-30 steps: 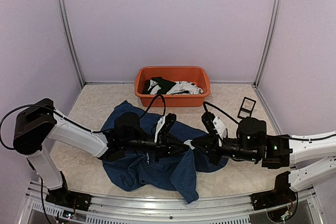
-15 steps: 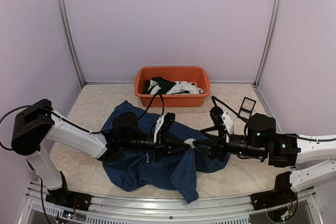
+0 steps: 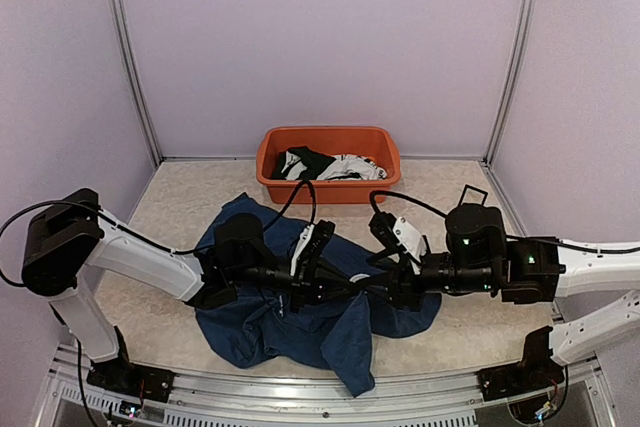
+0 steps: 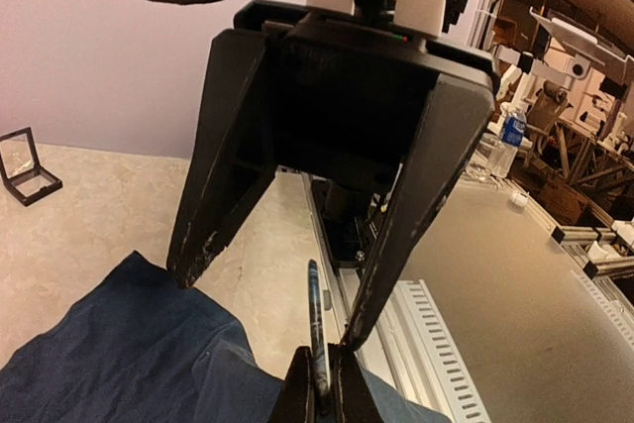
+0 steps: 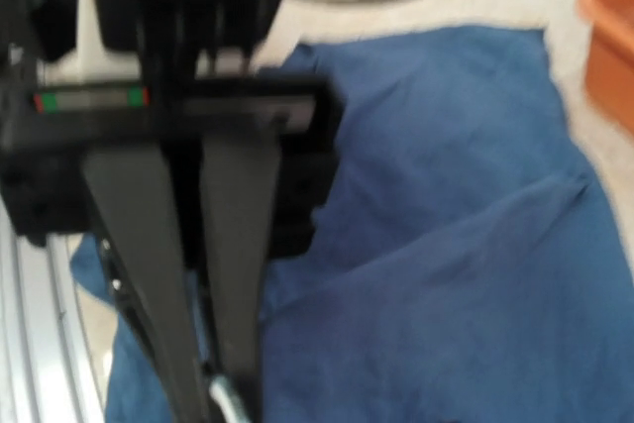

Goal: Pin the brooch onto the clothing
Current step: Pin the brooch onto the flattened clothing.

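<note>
Checking progress: the pinning is not done, as far as I can see. The shirt (image 3: 270, 322) lies crumpled mid-counter (image 3: 180, 207), at 6 o'clock of the tub (image 3: 300, 192). The left gripper (image 4: 319, 388) is clenched on what looks like a thin upright disc. The right gripper (image 4: 272, 299) faces it from 3 o'clock, jaws spread, nothing between them. Brooch: most likely the disc in the left gripper. Left to do: get the pin through the shirt. Room: the hem reaches the 6 o'clock edge, there is bare counter at 9 and 3, and the tub is near at 12.

arms (image 3: 140, 259): white links, black joints | cables (image 3: 300, 192): black | fingers (image 4: 223, 165): black, scuffed
</note>
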`<state>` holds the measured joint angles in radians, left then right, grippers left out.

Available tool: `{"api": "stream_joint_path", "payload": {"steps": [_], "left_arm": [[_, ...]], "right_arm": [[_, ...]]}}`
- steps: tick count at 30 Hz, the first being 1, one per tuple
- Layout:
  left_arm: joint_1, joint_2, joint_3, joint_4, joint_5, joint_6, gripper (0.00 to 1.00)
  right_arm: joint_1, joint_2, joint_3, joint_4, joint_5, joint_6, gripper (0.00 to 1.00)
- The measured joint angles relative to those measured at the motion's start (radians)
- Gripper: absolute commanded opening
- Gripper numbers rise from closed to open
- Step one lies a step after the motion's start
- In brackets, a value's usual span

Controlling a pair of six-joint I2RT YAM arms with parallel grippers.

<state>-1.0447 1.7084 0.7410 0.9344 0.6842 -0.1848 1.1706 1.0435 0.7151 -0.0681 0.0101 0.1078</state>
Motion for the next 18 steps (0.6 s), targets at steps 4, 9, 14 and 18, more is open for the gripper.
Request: {"api": "stream_joint_path", "payload": {"steps": [4, 9, 14, 18], "left_arm": [[0.002, 0.006, 0.001, -0.026, 0.023, -0.005, 0.00], [0.002, 0.008, 0.006, -0.034, 0.053, -0.008, 0.00], [0.002, 0.012, 0.017, -0.033, 0.079, -0.012, 0.00], [0.002, 0.017, 0.018, -0.034, 0.108, -0.017, 0.00]], "right_arm": [[0.000, 0.047, 0.032, -0.033, -0.038, -0.023, 0.43], [0.000, 0.051, 0.049, -0.056, -0.072, -0.029, 0.55], [-0.016, 0.005, 0.056, -0.078, -0.107, 0.007, 0.60], [-0.059, -0.046, 0.076, -0.109, -0.132, 0.049, 0.59]]}}
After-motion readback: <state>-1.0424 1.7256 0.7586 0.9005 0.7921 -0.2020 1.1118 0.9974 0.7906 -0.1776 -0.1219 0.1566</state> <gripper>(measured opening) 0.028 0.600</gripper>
